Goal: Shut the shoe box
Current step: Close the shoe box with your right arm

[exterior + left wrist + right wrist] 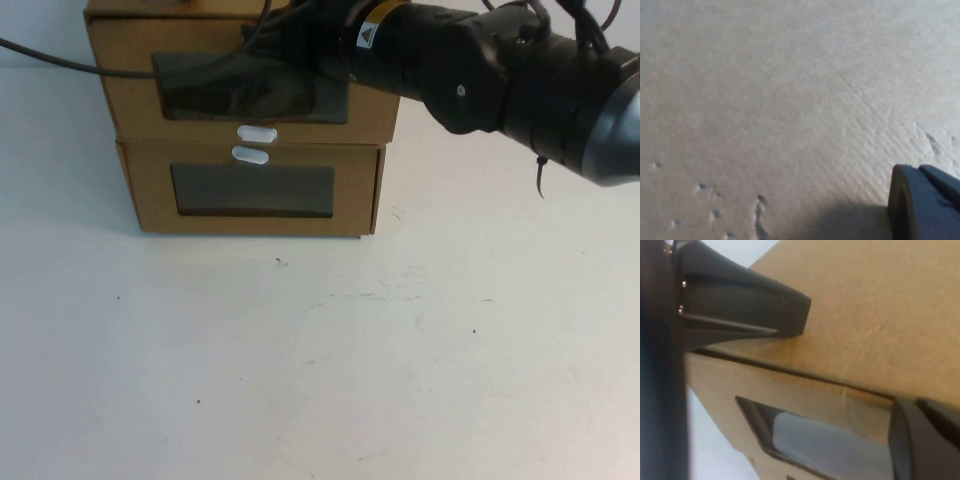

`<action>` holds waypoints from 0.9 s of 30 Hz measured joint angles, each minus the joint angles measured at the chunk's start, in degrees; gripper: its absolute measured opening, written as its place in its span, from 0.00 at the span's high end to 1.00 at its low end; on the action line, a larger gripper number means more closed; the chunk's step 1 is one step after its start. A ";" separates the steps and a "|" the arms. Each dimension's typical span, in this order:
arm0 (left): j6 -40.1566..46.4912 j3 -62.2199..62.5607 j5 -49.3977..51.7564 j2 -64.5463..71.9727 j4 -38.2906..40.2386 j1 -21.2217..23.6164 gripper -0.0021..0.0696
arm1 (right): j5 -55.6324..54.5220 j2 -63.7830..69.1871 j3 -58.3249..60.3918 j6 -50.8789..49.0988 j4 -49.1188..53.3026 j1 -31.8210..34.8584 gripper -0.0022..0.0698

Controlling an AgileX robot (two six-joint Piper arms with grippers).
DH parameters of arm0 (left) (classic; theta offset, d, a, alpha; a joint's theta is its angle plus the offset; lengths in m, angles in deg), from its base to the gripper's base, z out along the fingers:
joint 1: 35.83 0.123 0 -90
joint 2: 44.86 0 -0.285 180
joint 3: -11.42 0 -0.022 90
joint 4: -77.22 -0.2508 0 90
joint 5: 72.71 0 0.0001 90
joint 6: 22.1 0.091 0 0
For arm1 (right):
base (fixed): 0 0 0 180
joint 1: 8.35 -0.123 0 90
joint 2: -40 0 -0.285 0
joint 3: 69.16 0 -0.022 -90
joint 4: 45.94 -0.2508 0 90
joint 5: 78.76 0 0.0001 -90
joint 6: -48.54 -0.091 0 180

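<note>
1. High view: two brown cardboard boxes stand stacked at the far side of the white table (330, 370). The upper one, the shoe box (250, 85), has its white pull tab (257, 133) below its window; the lower box (255, 190) has its tab (250, 154) above its window. The right arm (480, 65) reaches in from the right across the shoe box's upper front; its dark gripper shows over the window here. The shoe box's front face looks roughly flush with its shell, so we judge the drawer nearly or fully in.

2. Left wrist view: plain cardboard (780, 100) fills the picture at very close range. Both dark fingertips of the left gripper (922, 205) show, closed together; we cannot tell from this view alone which box it faces.

3. Right wrist view: the right gripper (850, 370) is closed, its fingertips together at the front face near the window (825, 440); the left gripper lies on the top panel. A dark seam (805, 375) shows between top and drawer front. We judge only a final seating push, if any, is left.
</note>
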 joint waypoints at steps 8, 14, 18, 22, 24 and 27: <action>0.21 0.00 -0.18 0.00 0.00 0.00 0.98 | 2.97 -0.20 0.00 0.00 0.15 0.00 0.99; 0.32 0.00 -0.32 0.00 0.00 0.00 0.98 | 2.49 1.44 -0.59 0.00 0.15 -0.57 0.99; 0.32 0.00 -0.50 0.00 0.00 0.00 0.98 | 2.72 3.03 -2.76 0.00 0.38 -0.61 0.99; 0.32 0.00 -0.64 0.00 0.00 0.00 0.98 | 3.01 4.76 -5.17 0.00 0.61 -0.70 0.99; 0.42 0.00 -0.64 0.00 0.00 0.00 0.98 | 3.01 5.81 -6.52 0.00 0.61 -0.70 0.99; 0.42 0.00 -0.64 0.00 0.00 0.00 0.98 | 3.10 7.26 -8.52 0.00 0.61 -0.83 0.99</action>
